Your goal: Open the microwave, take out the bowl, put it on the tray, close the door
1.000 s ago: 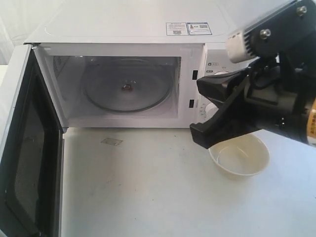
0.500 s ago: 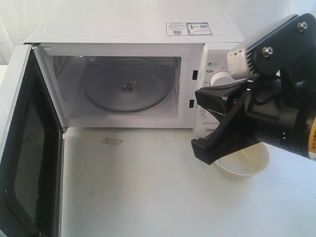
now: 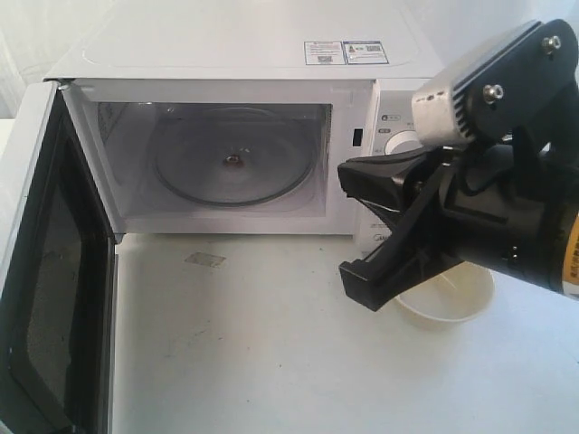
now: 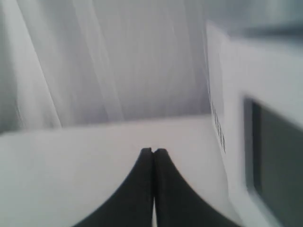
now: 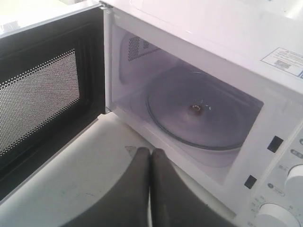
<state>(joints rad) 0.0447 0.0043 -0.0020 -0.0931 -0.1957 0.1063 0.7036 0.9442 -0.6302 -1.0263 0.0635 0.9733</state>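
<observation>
Exterior view first: the microwave (image 3: 235, 45) stands at the top of the frame with its door (image 3: 45, 298) swung fully open along the left edge. The cavity holds only the glass plate (image 3: 231, 167). The bowl (image 3: 457, 303) is already out. It sits upright on the white counter (image 3: 253, 344) at the lower right, just in front of the control panel. I see no tray under it or anywhere else, so I cannot say it has reached its proper place.

What has changed over the last second is the right arm. Its black front end has slid leftward across the right of the frame and now covers more of the bowl's far rim and the panel below the dial (image 3: 405, 142). The bowl itself has not budged.

From the right wrist camera, the right claw (image 5: 150, 152) is pinched fully together with nothing between its fingers, pointing over the counter toward the open cavity. The left claw (image 4: 153, 152) is likewise pressed together and empty, hanging over bare counter. A blurred white panel with a dark window is close beside it, and I take that for the door.

My reading is that the bowl has been let go and the right arm is leaving it. What remains is closing the door, which needs a push from the far left.
</observation>
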